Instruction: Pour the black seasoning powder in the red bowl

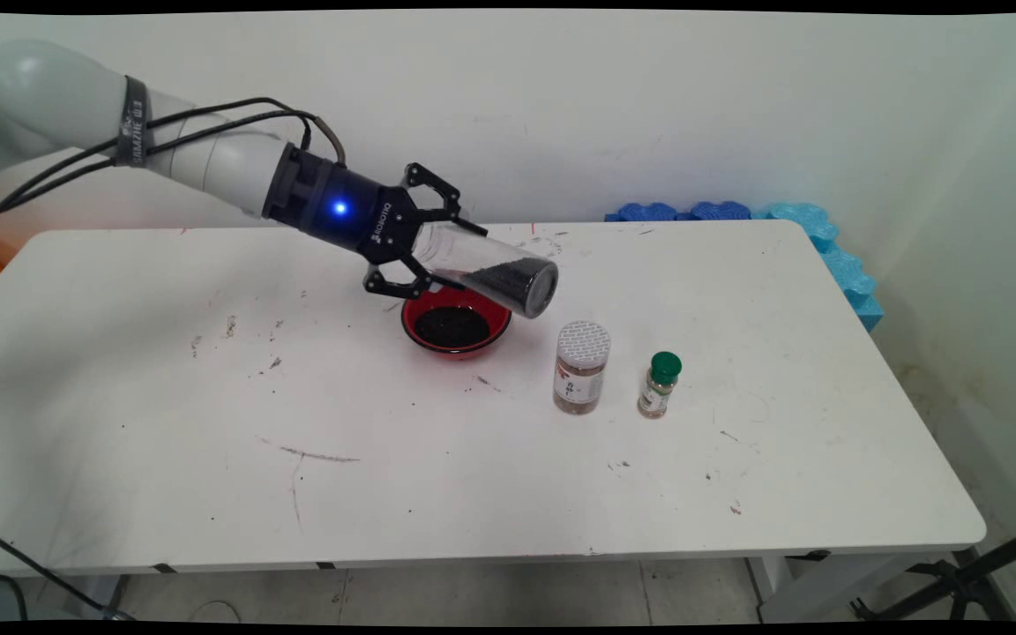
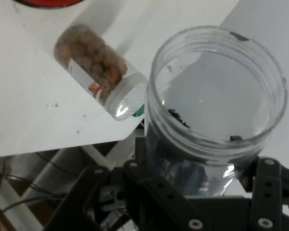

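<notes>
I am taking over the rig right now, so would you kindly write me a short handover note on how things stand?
Gripper: shut on the clear plastic jar, held tilted above the table, dark grains gathered at its lower end.
Red bowl: on the white table, below the jar, dark grains inside.
White-lidded jar of brown contents: upright, right of the bowl.
Small green-capped bottle: upright, further right.
Nothing else held.
</notes>
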Controlling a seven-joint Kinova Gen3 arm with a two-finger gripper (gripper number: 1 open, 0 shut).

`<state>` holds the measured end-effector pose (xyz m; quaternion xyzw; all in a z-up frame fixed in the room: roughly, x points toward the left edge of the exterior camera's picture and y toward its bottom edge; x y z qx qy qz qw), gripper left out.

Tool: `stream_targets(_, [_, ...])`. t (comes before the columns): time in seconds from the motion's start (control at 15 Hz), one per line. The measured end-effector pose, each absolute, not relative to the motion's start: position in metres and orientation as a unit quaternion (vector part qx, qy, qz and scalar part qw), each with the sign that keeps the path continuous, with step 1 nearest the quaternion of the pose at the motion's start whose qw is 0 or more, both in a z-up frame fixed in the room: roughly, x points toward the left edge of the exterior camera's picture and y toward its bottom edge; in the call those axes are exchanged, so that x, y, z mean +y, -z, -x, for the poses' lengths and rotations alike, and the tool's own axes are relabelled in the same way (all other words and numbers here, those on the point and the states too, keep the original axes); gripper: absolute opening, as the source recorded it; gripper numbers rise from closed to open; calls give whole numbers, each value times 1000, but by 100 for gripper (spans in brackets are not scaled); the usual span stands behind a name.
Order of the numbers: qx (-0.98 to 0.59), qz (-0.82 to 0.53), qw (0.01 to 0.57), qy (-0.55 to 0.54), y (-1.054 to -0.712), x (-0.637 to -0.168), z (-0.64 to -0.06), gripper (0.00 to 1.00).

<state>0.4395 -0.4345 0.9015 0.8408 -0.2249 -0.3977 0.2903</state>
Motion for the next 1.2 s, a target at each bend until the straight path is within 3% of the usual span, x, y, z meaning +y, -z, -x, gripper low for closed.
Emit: stream_targets(1.2, [-71,-840,266,467,-900,-447,-431,0])
